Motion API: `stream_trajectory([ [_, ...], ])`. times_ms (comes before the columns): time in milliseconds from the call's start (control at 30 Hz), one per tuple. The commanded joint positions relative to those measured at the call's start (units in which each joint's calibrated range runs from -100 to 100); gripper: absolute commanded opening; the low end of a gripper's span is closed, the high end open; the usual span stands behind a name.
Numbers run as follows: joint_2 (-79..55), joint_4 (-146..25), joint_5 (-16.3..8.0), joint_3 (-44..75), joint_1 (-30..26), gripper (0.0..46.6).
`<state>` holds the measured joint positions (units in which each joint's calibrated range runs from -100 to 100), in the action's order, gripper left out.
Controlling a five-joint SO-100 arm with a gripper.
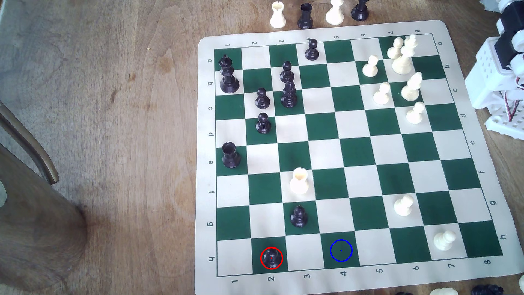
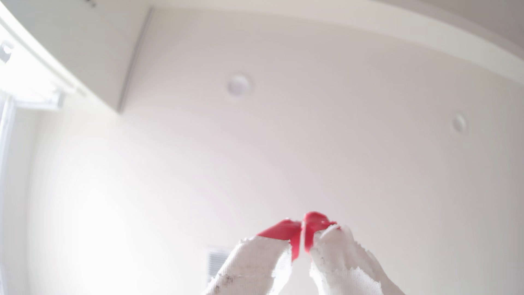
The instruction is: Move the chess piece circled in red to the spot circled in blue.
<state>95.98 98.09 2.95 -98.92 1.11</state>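
The chess piece circled in red (image 1: 271, 257), a small glossy black pawn, stands on a dark green square in the board's nearest row in the exterior view, second file from that view's left. The spot circled in blue (image 1: 341, 250) is a bare dark green square two files to its right in the same row. My gripper (image 2: 302, 227) points up at a white ceiling in the wrist view; its red tips meet and nothing is between them. The arm's white base (image 1: 499, 85) sits off the board at the exterior view's right edge, far from the pawn.
A green and cream chess mat (image 1: 482, 272) lies on a wooden table. A black pawn (image 1: 299, 217) and a white rook (image 1: 299, 181) stand near the marked squares. Black pieces cluster at the upper left, white at the upper right. Captured pieces (image 1: 304, 15) line the far edge.
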Motion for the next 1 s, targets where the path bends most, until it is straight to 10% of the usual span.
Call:
stream_trajectory([
  [0,-0.2,1.4,0.1,-1.1,-2.0,0.2],
  [967,-0.4,-78.5,-0.2,29.8,-4.2,0.2],
])
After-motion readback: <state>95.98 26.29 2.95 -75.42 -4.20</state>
